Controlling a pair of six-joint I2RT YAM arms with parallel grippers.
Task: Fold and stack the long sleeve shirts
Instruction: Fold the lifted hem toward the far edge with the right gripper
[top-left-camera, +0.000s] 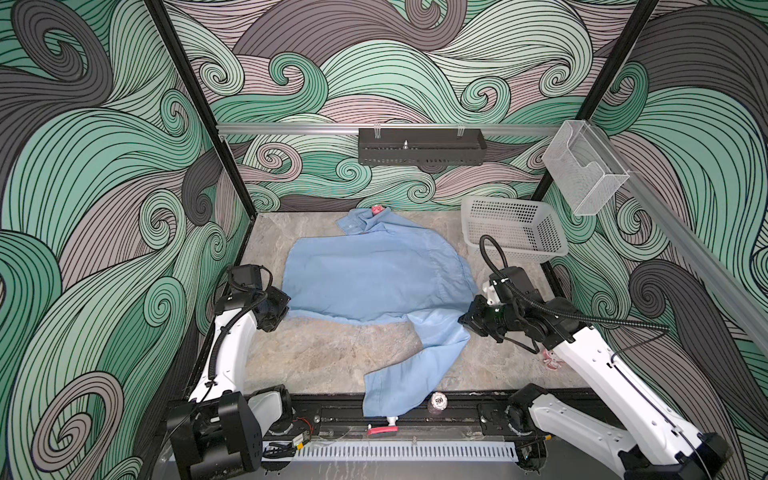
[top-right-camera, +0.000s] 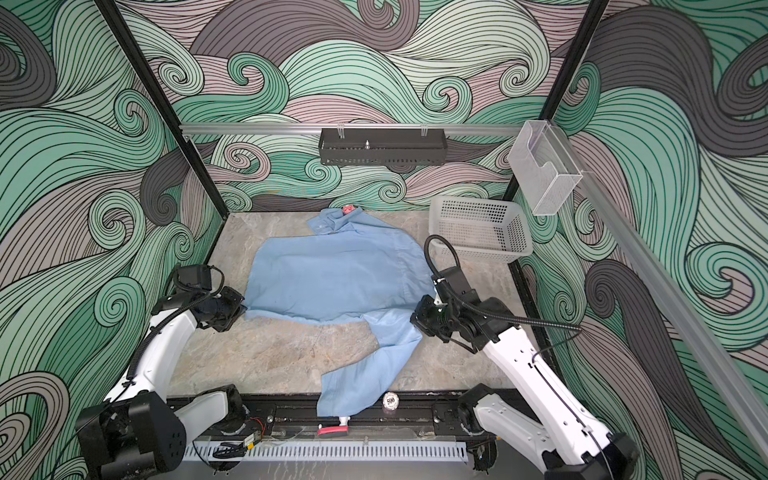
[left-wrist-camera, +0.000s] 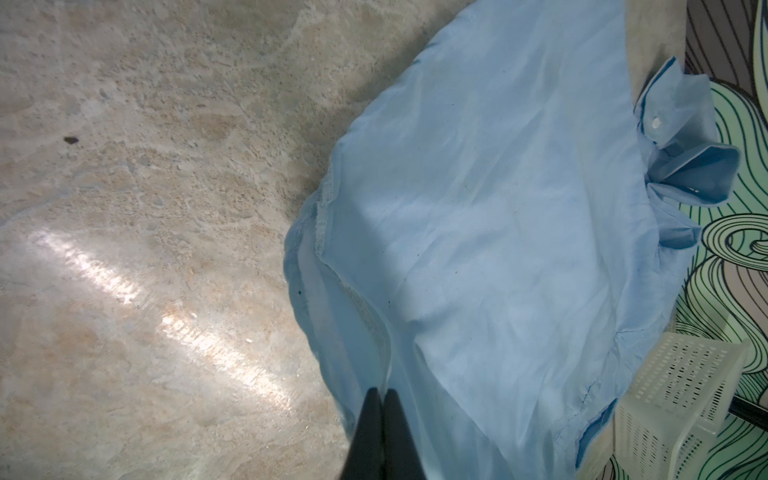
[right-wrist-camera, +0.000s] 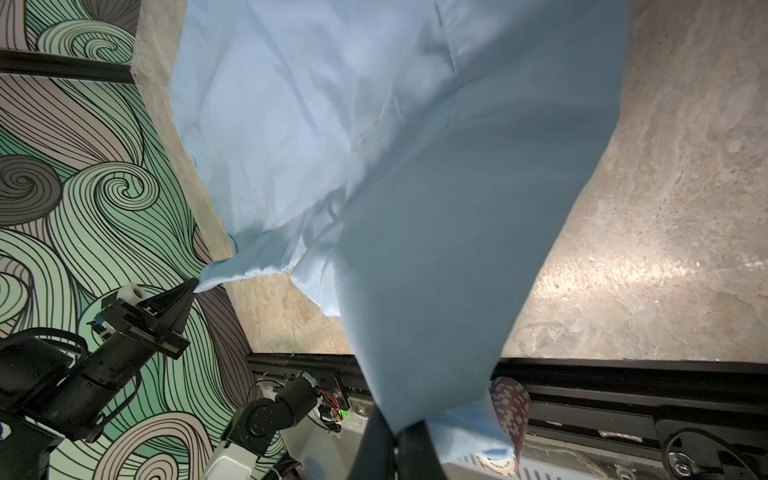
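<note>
**Light blue button-up shirt** (top-left-camera: 374, 274) spread on the table (top-left-camera: 324, 361). Its collar (top-left-camera: 361, 220) end points to the right. One long sleeve (top-left-camera: 440, 349) trails to the near edge and over the black rail (top-left-camera: 461, 415), ending near a poker chip (top-left-camera: 439, 401).

The left end effector (right-wrist-camera: 193, 287) is pressed together on a hem corner. The right end effector (right-wrist-camera: 395, 430) is likewise closed, pinching cloth at the shirt's edge near where that sleeve leaves the body. A white perforated basket (top-left-camera: 503, 216) stands apart at the far right.

**Judged step:** drawing the body taut before a fold. Done well, both arms would rise and travel together, keeping the hem straight between them. The thin weave probably slips under uneven pull, and the loose sleeve may drag the chip.

**Views:** both top views give the whole layout but hide the fingertips beneath the wrists. Only the right wrist view shows the left pinch from the side, with the cloth pulled to a point. Only the left wrist view shows a cuff's button (left-wrist-camera: 656, 121) and the side seam.
</note>
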